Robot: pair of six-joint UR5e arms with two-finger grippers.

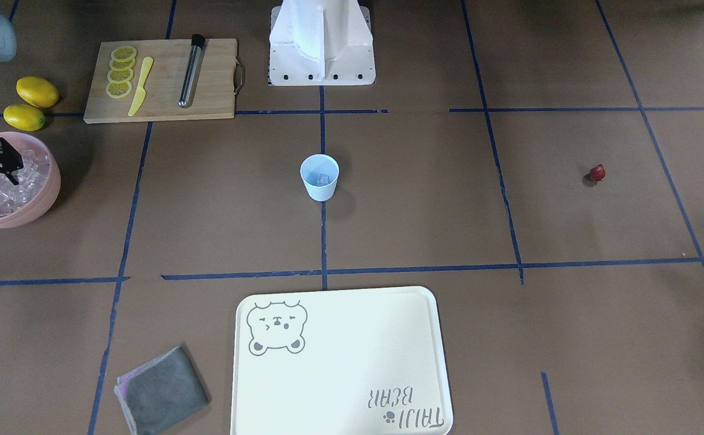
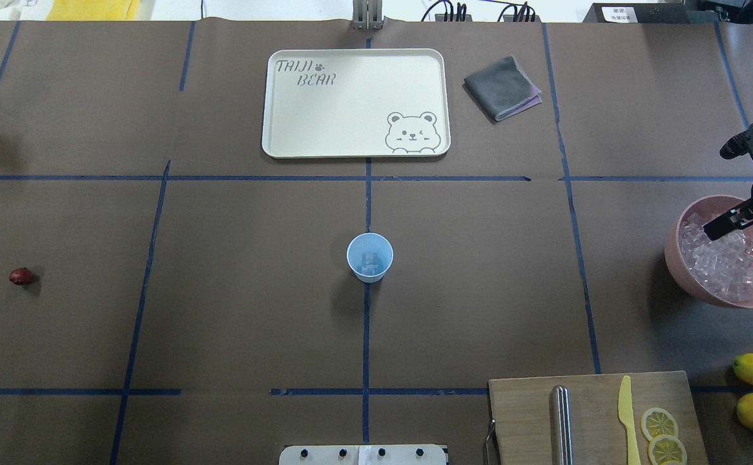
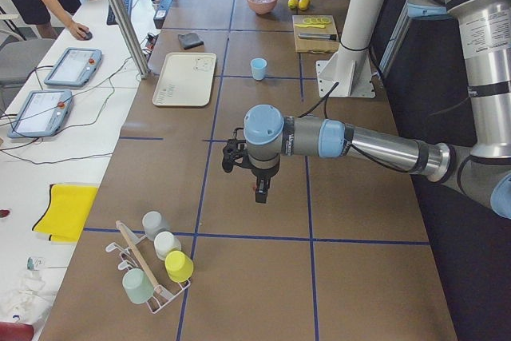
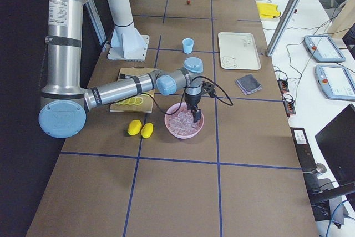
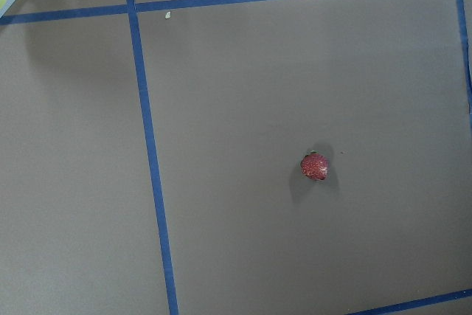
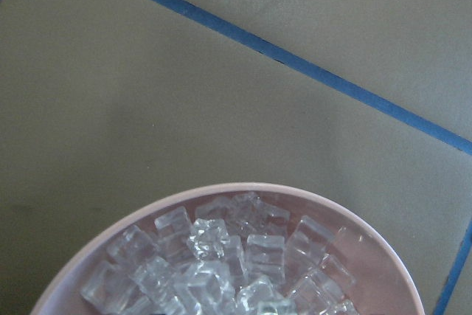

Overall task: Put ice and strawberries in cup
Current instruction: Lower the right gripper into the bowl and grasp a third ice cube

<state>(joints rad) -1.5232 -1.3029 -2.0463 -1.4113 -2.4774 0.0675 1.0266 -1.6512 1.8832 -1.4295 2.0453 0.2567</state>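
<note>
The pale blue cup (image 1: 319, 181) stands upright at the table's middle with one ice cube (image 2: 369, 260) in it. The pink bowl (image 2: 673, 258) at the robot's right is full of ice (image 1: 2, 193), which also shows in the right wrist view (image 6: 221, 263). My right gripper (image 2: 712, 230) points down into the bowl, its tips at the ice; it is open. The strawberry (image 1: 597, 173) lies alone on the robot's left side and shows in the left wrist view (image 5: 315, 167). My left gripper (image 3: 262, 192) hangs above the table there; its state cannot be told.
A wooden cutting board (image 1: 165, 99) holds lemon slices, a yellow knife and a metal tube. Two lemons (image 1: 37, 90) lie beside the bowl. A cream tray (image 1: 340, 362) and a grey cloth (image 1: 162, 389) are on the far side. A rack of cups (image 3: 152, 265) stands at the left end.
</note>
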